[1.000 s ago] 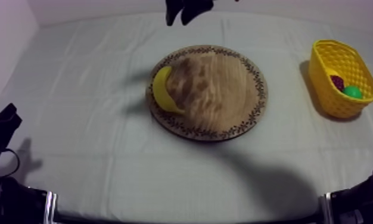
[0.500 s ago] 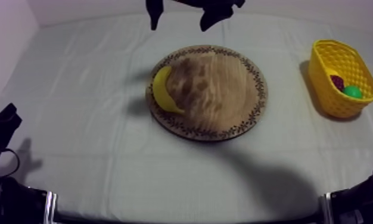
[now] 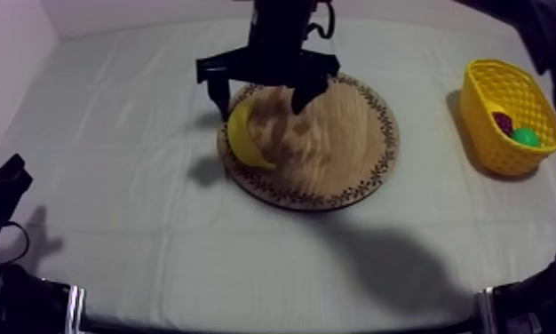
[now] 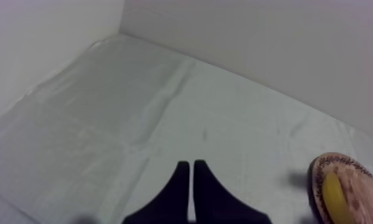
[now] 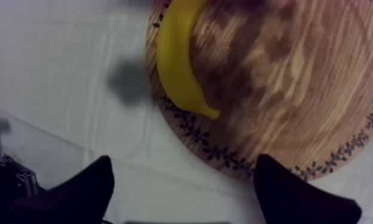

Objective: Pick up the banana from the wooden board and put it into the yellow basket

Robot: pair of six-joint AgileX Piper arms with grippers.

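The yellow banana (image 3: 241, 135) lies curved along the left rim of the round wooden board (image 3: 335, 151). My right gripper (image 3: 262, 96) hangs open over the board's far left part, its two black fingers spread wide just beyond the banana, holding nothing. In the right wrist view the banana (image 5: 177, 65) rests on the board (image 5: 296, 77) ahead of my right gripper (image 5: 184, 159), whose fingers stand far apart. My left gripper (image 4: 192, 164) is shut on nothing over bare cloth, with the banana (image 4: 333, 190) far off. The yellow basket (image 3: 510, 115) stands at the right.
The basket holds a dark reddish fruit (image 3: 504, 122) and a green one (image 3: 526, 138). My left arm (image 3: 2, 191) rests low at the table's left edge. The right arm's shadow falls on the cloth in front of the board.
My right gripper has come down from the table's far edge to just over the board's far left part, and its fingers have spread wide. The banana has not moved.
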